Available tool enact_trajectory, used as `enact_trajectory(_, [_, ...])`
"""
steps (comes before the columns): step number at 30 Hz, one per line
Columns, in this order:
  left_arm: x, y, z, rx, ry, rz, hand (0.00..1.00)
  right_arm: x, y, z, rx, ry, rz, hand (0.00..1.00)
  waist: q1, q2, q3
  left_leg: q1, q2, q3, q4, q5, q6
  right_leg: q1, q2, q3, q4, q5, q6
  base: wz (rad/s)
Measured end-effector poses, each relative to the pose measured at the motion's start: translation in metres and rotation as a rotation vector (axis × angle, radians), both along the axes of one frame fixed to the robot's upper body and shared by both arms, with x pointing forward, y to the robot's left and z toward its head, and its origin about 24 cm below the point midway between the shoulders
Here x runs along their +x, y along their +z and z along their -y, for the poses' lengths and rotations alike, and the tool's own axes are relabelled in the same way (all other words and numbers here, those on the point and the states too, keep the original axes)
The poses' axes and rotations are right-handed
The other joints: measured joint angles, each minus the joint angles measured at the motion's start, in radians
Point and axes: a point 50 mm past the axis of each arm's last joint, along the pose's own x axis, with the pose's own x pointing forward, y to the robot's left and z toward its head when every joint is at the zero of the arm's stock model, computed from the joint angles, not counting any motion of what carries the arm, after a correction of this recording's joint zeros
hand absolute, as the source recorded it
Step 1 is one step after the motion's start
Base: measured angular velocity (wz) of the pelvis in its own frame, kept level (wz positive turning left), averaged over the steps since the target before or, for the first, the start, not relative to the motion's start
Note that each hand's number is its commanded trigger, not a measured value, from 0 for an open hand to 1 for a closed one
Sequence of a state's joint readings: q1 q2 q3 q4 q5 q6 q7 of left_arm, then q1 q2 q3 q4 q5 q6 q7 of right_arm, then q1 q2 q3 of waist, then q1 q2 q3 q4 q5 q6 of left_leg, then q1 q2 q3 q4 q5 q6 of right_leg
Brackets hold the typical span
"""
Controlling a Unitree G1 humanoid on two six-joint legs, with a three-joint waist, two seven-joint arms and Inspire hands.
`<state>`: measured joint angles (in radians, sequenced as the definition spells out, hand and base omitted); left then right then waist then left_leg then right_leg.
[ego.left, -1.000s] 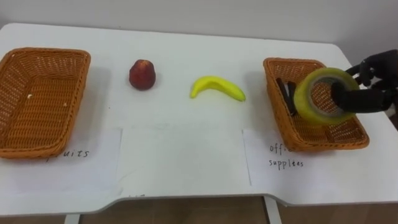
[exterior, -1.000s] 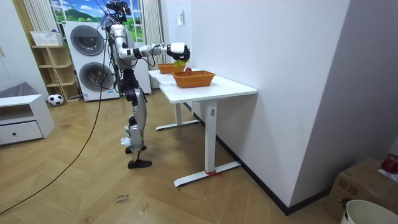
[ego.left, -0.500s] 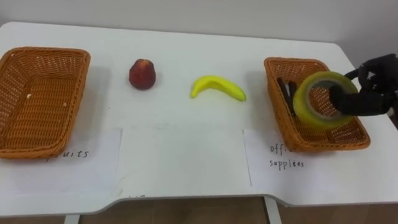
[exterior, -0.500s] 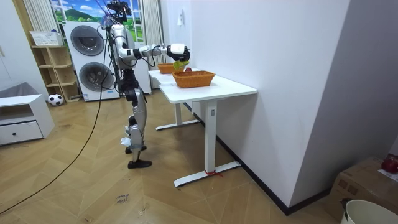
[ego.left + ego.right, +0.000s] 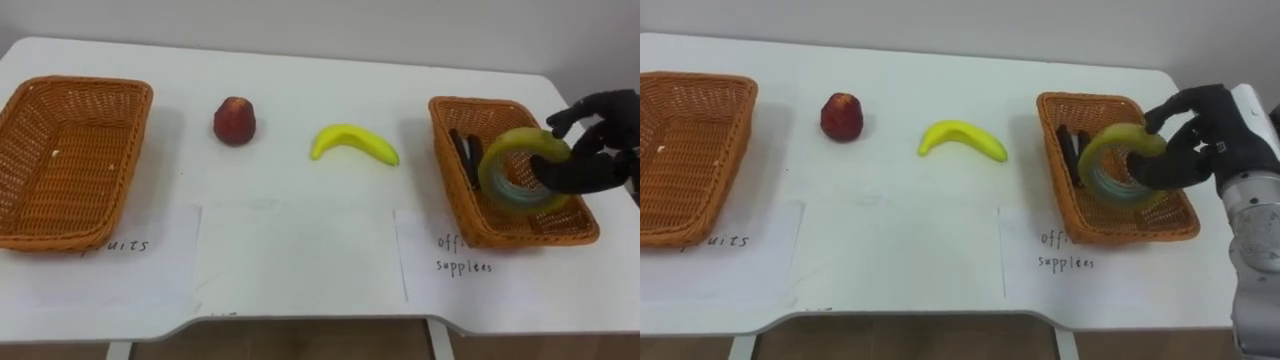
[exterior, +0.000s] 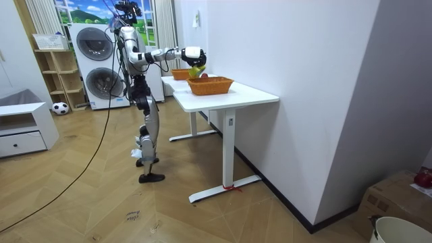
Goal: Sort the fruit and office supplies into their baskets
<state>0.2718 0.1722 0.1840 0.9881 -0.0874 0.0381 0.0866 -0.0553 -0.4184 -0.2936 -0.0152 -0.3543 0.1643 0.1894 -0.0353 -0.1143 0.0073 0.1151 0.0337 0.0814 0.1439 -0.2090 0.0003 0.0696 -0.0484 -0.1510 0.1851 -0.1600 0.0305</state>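
In the left eye view a translucent yellow-green tape roll (image 5: pixel 503 152) is held tilted over the right basket (image 5: pixel 450 185), its rim gripped by the curled fingers of the right hand (image 5: pixel 592 150); in the room view that hand (image 6: pixel 192 52) is extended over the table (image 6: pixel 251 96)

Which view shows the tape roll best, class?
The right eye view: the tape roll sits whole, tilted, in the right hand over the basket. The left eye view shows it similarly; the room view, a speck.

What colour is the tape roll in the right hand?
Yellow-green tape roll, clearest in the right eye view, held by the right hand.
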Motion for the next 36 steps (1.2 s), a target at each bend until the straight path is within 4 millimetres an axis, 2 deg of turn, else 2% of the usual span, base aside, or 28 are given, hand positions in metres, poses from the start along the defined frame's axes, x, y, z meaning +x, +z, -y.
enact_trajectory(9, [0.002,0.001,-0.002,0.015,0.002,0.003,0.00,0.000,0.000,0.000,-0.001,0.000,0.000,0.00,0.007,-0.010,-0.0068,0.001,0.000,0.000,0.002,0.000,0.000,0.002,0.000,-0.001,0.000,0.000,0.000,0.00])
enact_trajectory(17, [0.003,0.001,-0.002,0.015,0.001,0.005,0.00,0.000,0.000,0.000,-0.006,0.005,-0.008,0.00,0.008,-0.009,-0.0035,0.001,0.000,0.000,0.001,0.000,0.000,0.003,0.000,-0.003,0.000,0.000,0.000,0.00])
enact_trajectory(22, [0.004,0.001,-0.002,0.014,0.000,0.007,0.00,0.000,0.000,0.000,-0.007,0.007,-0.011,0.00,0.010,-0.005,0.0015,-0.001,0.000,0.000,-0.001,0.000,0.000,0.001,0.000,-0.004,0.000,0.000,0.000,0.00])
enact_trajectory(32, [0.005,0.001,-0.001,0.013,-0.004,0.010,0.00,0.000,0.001,0.000,-0.049,0.004,-0.022,0.00,0.013,-0.004,0.0003,-0.001,0.001,-0.001,-0.005,0.000,0.000,0.000,0.000,-0.014,-0.001,0.000,0.000,0.00])
enact_trajectory(36, [0.005,0.001,-0.001,0.008,-0.006,0.008,0.00,0.000,0.012,-0.005,-0.092,0.019,0.017,0.00,0.013,0.005,-0.0050,-0.001,0.002,-0.001,-0.008,0.000,0.000,0.000,0.001,-0.014,-0.001,0.000,0.000,0.00])
